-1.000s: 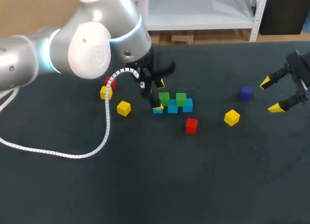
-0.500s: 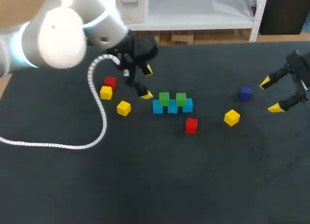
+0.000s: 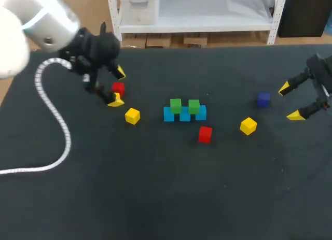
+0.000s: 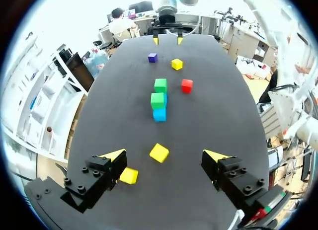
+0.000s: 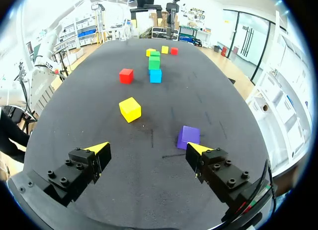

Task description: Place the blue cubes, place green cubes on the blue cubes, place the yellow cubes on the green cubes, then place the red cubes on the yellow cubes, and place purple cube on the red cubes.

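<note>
Three blue cubes (image 3: 184,116) stand in a row mid-table, with two green cubes (image 3: 175,106) (image 3: 193,106) on top of them; the left wrist view shows this stack (image 4: 159,98) far ahead. My left gripper (image 3: 118,87) hangs open over the far-left red cube (image 3: 118,88). A yellow cube (image 4: 128,175) lies by one of its fingers and another yellow cube (image 4: 159,152) (image 3: 132,116) just ahead. My right gripper (image 3: 290,101) (image 5: 147,148) stands open at the right edge, with the purple cube (image 3: 263,99) (image 5: 189,136) beside one fingertip.
A second red cube (image 3: 205,134) (image 5: 126,75) lies in front of the blue row. A third yellow cube (image 3: 248,125) (image 5: 130,109) sits between the row and my right gripper. The left arm's white cable (image 3: 52,115) trails over the table's left side.
My left arm has swung left, away from the blue and green stack, to the red and yellow cubes at the far left. The right arm has stayed put.
</note>
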`<action>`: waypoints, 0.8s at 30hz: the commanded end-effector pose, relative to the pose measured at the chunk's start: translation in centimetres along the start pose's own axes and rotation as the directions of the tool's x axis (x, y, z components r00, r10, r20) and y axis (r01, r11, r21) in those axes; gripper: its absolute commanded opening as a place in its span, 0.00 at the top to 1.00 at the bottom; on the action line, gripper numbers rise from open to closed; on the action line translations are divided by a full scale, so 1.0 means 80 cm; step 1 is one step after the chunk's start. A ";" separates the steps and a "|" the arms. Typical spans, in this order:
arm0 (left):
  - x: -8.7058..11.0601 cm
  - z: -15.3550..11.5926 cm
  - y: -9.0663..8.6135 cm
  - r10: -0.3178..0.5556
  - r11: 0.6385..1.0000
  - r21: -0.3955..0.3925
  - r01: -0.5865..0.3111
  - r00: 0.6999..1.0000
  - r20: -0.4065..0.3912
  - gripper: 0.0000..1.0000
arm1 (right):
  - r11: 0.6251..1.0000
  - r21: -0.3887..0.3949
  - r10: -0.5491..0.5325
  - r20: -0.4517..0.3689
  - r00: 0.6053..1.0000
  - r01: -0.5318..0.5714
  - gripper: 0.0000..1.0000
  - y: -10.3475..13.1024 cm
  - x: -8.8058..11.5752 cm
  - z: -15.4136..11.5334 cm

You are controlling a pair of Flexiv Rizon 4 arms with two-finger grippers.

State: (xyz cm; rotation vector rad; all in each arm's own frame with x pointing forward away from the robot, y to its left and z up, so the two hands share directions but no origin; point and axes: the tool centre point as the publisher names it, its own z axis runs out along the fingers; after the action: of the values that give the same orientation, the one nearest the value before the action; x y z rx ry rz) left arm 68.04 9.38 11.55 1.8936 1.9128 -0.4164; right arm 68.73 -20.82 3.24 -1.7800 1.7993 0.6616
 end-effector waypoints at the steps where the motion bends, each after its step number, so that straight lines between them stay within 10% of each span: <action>1: 0.030 -0.038 -0.013 0.030 1.000 -0.008 -0.029 0.996 0.082 0.00 | 1.000 0.000 0.000 0.002 1.000 0.000 0.00 -0.001 0.000 0.000; 24: 0.066 -0.005 0.002 0.379 0.918 0.170 -0.357 0.918 -0.116 0.00 | 1.000 0.000 0.000 0.002 1.000 0.000 0.00 -0.001 0.000 0.000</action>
State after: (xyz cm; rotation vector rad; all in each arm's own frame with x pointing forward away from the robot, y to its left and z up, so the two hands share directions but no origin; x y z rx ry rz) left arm 67.03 15.24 10.12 2.3301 1.5758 -0.2699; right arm 68.73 -20.82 3.24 -1.7801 1.7993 0.6617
